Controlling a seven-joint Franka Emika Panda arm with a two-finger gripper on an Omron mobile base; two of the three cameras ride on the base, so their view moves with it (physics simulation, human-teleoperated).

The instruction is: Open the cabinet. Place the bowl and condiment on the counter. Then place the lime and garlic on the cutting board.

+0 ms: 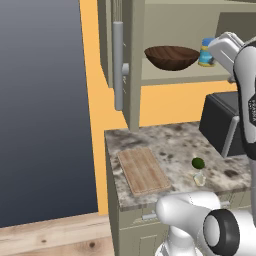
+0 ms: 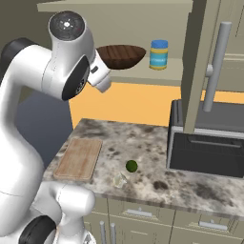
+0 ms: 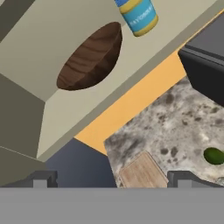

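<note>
The cabinet (image 1: pixel 131 60) stands open above the tabletop (image 2: pixel 157 157), its doors swung outward with long grey bar handles (image 1: pixel 118 65). On its lower shelf sits the bowl (image 1: pixel 171 57), dark brown wood, wide and shallow. Just beside the bowl, on the same shelf, stands the condiment (image 2: pixel 158 54), a small blue cylinder with a yellow band.

Below the cabinet, the cutting board (image 1: pixel 143 170) lies flat near the tabletop's left end. The lime (image 2: pixel 131 166) rests on the tabletop beside the cutting board, not on it, and the garlic (image 2: pixel 118 179) lies just beside the lime, nearer the front edge. A black boxy appliance (image 2: pixel 205 143) sits on the tabletop, well apart from the cutting board.

The gripper (image 3: pixel 113 181) hangs in the air in front of the cabinet shelf, fingers spread wide and holding nothing.
</note>
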